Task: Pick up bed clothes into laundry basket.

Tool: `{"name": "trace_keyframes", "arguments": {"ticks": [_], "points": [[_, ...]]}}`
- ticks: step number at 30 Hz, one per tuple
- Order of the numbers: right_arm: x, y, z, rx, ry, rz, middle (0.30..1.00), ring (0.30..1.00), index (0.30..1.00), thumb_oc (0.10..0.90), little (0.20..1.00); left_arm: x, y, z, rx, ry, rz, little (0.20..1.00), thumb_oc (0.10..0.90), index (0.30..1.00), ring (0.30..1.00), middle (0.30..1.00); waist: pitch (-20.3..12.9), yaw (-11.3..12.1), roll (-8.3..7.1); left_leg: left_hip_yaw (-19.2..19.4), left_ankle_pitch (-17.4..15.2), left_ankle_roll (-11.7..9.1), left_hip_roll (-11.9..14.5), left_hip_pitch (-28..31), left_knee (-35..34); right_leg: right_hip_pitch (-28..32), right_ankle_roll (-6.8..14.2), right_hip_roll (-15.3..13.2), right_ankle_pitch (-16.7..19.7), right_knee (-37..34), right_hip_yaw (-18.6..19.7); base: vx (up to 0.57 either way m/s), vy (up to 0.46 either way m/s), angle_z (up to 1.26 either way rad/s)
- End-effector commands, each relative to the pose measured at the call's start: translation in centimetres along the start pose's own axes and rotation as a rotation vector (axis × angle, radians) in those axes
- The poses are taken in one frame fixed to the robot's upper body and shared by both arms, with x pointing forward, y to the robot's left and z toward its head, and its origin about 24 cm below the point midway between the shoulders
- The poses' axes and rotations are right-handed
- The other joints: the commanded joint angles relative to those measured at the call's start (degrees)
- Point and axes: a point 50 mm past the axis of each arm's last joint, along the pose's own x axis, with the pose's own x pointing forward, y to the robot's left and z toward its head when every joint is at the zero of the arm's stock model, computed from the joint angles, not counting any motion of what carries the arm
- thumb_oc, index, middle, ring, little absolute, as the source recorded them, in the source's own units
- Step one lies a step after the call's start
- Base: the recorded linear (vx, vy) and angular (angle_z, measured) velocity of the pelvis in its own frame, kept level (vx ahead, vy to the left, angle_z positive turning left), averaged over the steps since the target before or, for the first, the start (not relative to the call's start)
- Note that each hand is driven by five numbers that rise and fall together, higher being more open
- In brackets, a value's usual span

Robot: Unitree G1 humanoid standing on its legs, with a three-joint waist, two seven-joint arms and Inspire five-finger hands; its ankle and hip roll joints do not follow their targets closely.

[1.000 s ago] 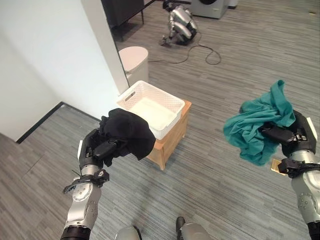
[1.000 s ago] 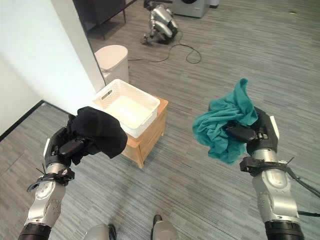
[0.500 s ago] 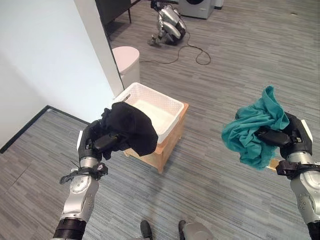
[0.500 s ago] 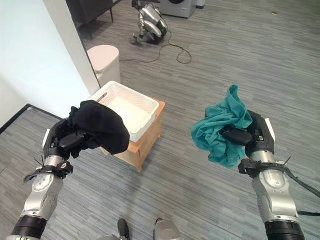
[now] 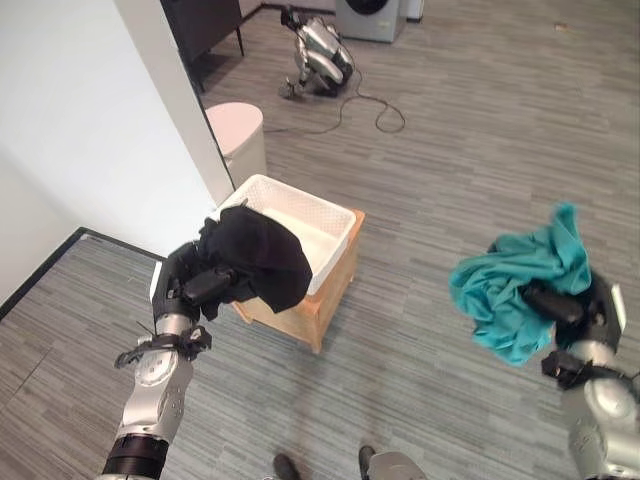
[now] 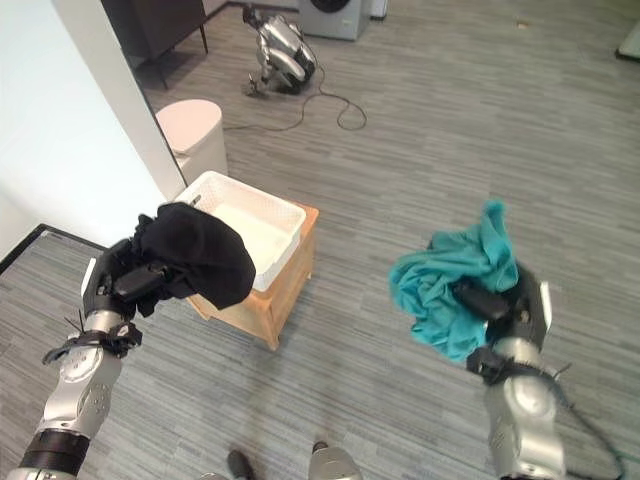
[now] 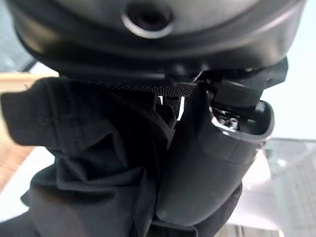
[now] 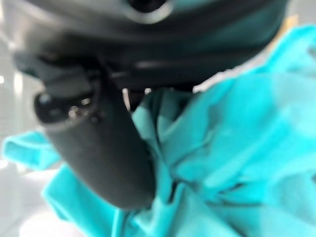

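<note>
My left hand (image 5: 188, 290), fingers clamped on crumpled black cloth (image 5: 262, 263), still overlaps white plastic laundry basket (image 5: 335, 222).
Right hand (image 5: 572, 310): fingers clamped on bunched teal cloth (image 5: 505, 295), well apart.
Meaning: teal drop seems close.

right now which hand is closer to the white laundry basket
Left. The left hand, gripping a black garment, is at the white laundry basket's near edge; the right hand, holding a teal garment, is well off to its right.

We see a grey striped floor (image 5: 450, 180) running across the room. A white wall (image 5: 70, 130) stands on the left with a dark skirting along its foot. A pale round bin (image 5: 238, 140) sits beside the wall's corner, and a dark cabinet (image 5: 205, 25) stands further back.
</note>
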Motion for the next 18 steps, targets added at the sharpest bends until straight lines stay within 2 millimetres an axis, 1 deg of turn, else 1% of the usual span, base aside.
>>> {"name": "trace_keyframes", "arguments": {"ticks": [1,2,3,4,5,6,7,8,9,10,11,12,13,14,15,16,17,18], "points": [[2.3,0.9,6.8,0.039,-0.329,0.037,0.3,0.3,0.3,0.4,0.3,1.2,2.3,8.2,0.054,-0.359,0.05,0.3,0.4,0.3,0.3,0.3,-5.9,3.2,-4.51,-2.2,1.2,-3.5,-0.7,-1.1,2.3,5.2,6.0,-4.2,2.9,-7.3,-5.6,0.03,0.135,0.34],[2.3,0.9,6.8,0.038,-0.33,0.038,0.3,0.3,0.3,0.4,0.3,1.2,2.3,8.2,0.053,-0.359,0.051,0.3,0.4,0.3,0.3,0.3,-5.9,3.1,-4.5,-2.3,1.2,-3.5,-0.7,-1.2,2.4,5.2,6.0,-4.2,2.8,-7.2,-5.7,0.03,0.177,0.3],[3.0,1.7,8.5,0.022,-0.385,0.074,0.3,0.3,0.3,0.4,0.3,0.8,3.0,8.4,0.055,-0.37,0.076,0.3,0.4,0.3,0.3,0.3,-5.8,4.4,-4.72,-3.5,0.0,-2.8,-1.6,-1.6,3.1,5.0,6.4,-5.2,2.5,-5.4,-6.2,0.02,0.093,0.35],[3.0,1.7,8.5,0.023,-0.385,0.075,0.3,0.3,0.3,0.4,0.3,0.8,3.1,8.5,0.054,-0.37,0.078,0.3,0.4,0.3,0.3,0.3,-5.8,4.2,-4.74,-3.6,-0.1,-2.8,-1.7,-1.6,3.2,4.9,6.5,-5.4,2.3,-5.2,-6.2,0.03,0.151,0.35],[3.3,2.2,9.5,-0.001,-0.415,0.098,0.3,0.3,0.3,0.4,0.3,0.6,3.4,8.5,0.058,-0.372,0.089,0.3,0.4,0.3,0.3,0.3,-5.7,5.2,-4.8,-4.3,-0.7,-2.3,-2.2,-1.6,3.3,4.6,6.8,-5.8,2.2,-3.5,-6.5,0.01,0.134,0.4],[3.8,2.9,10.4,-0.035,-0.44,0.125,0.3,0.3,0.3,0.4,0.3,0.3,3.7,8.3,0.06,-0.368,0.102,0.3,0.4,0.3,0.3,0.3,-5.5,6.0,-4.85,-5.1,-1.5,-1.5,-3.0,-1.4,3.1,3.6,7.4,-6.8,2.0,0.1,-7.1,0.01,0.2,0.42],[4.1,3.5,11.0,-0.056,-0.454,0.144,0.3,0.3,0.3,0.4,0.3,0.1,4.2,7.9,0.064,-0.347,0.124,0.3,0.4,0.3,0.3,0.3,-5.2,6.6,-4.78,-5.9,-2.3,-0.5,-3.9,-0.8,2.8,1.8,8.2,-8.0,3.1,5.0,-7.3,0.01,0.201,0.49],[4.5,3.8,11.6,-0.096,-0.465,0.165,0.3,0.3,0.3,0.4,0.3,-0.2,4.9,7.2,0.069,-0.317,0.149,0.3,0.4,0.3,0.3,0.3,-4.8,7.0,-4.97,-6.7,-3.0,0.3,-5.0,0.0,2.3,-0.2,9.3,-9.3,5.9,9.6,-6.7,0.02,0.204,0.62],[5.0,4.3,13.1,-0.159,-0.498,0.184,0.3,0.3,0.3,0.4,0.3,-0.4,5.3,6.6,0.071,-0.285,0.158,0.3,0.4,0.3,0.3,0.3,-3.7,7.2,-4.85,-8.8,-3.2,1.2,-6.0,1.3,1.3,-3.6,10.2,-9.3,10.4,16.2,-4.2,0.0,0.134,0.59],[5.0,4.3,13.1,-0.159,-0.5,0.185,0.3,0.3,0.3,0.4,0.3,-0.4,5.3,6.6,0.069,-0.287,0.16,0.3,0.4,0.3,0.3,0.3,-3.7,7.2,-4.74,-8.7,-2.9,1.2,-5.9,1.1,1.2,-3.9,10.1,-9.2,10.6,16.2,-4.2,0.02,0.098,0.81],[5.6,4.0,14.6,-0.241,-0.519,0.172,0.3,0.3,0.3,0.4,0.3,-0.7,5.6,5.7,0.068,-0.247,0.16,0.3,0.4,0.3,0.3,0.3,-2.9,6.9,-4.67,-11.6,-3.3,1.4,-6.2,1.7,0.7,-6.3,10.3,-7.0,9.7,18.6,0.1,0.0,0.021,0.73],[5.7,4.0,14.6,-0.242,-0.521,0.173,0.3,0.3,0.3,0.4,0.3,-0.7,5.6,5.7,0.066,-0.247,0.16,0.3,0.4,0.3,0.3,0.3,-3.0,6.9,-4.5,-11.5,-3.1,1.4,-6.0,1.4,0.7,-6.5,10.2,-6.8,10.0,18.5,0.1,0.09,0.024,0.96],[6.2,2.9,16.0,-0.293,-0.531,0.13,0.3,0.3,0.3,0.4,0.3,-1.1,5.9,4.8,0.07,-0.202,0.152,0.3,0.4,0.3,0.3,0.3,-3.1,6.8,-4.47,-14.4,-3.3,1.3,-6.5,1.6,0.0,-7.9,9.2,-4.2,8.1,15.5,3.7,0.08,-0.002,0.8],[6.3,2.8,16.1,-0.294,-0.531,0.131,0.3,0.3,0.3,0.4,0.3,-1.1,5.8,4.7,0.068,-0.201,0.151,0.3,0.4,0.3,0.3,0.3,-3.2,6.7,-4.33,-14.5,-3.4,1.3,-6.5,1.6,0.0,-7.7,9.2,-4.2,8.1,15.3,3.5,0.2,-0.034,0.97],[6.8,1.2,17.6,-0.365,-0.529,0.083,0.3,0.3,0.3,0.4,0.3,-1.4,5.9,3.9,0.056,-0.162,0.137,0.3,0.4,0.3,0.3,0.3,-3.4,6.5,-4.62,-17.5,-3.7,0.6,-7.1,2.2,-1.0,-8.1,8.6,-3.6,6.2,8.2,6.1,0.14,-0.053,0.9],[6.9,0.5,18.1,-0.41,-0.523,0.053,0.3,0.3,0.3,0.4,0.3,-1.3,5.8,3.7,0.053,-0.156,0.132,0.3,0.4,0.3,0.3,0.3,-3.5,6.2,-4.82,-18.8,-3.5,0.3,-7.2,2.2,-1.4,-8.1,8.5,-3.3,6.6,4.5,7.2,0.17,-0.076,1.18],[7.0,-0.5,18.5,-0.48,-0.507,0.023,0.3,0.3,0.3,0.4,0.3,-1.3,5.9,3.4,0.044,-0.142,0.131,0.3,0.4,0.3,0.3,0.3,-3.6,5.7,-5.3,-20.3,-3.5,0.1,-7.7,2.3,-1.6,-8.2,8.4,-2.4,6.7,-0.2,9.5,0.07,-0.036,1.09],[7.0,-0.6,18.6,-0.482,-0.507,0.021,0.3,0.3,0.3,0.4,0.3,-1.2,5.9,3.4,0.042,-0.141,0.128,0.3,0.4,0.3,0.3,0.3,-3.7,5.6,-5.12,-20.5,-3.6,0.1,-7.7,2.3,-1.6,-7.7,8.4,-2.5,6.9,-1.0,9.3,0.09,-0.046,1.09]]}}
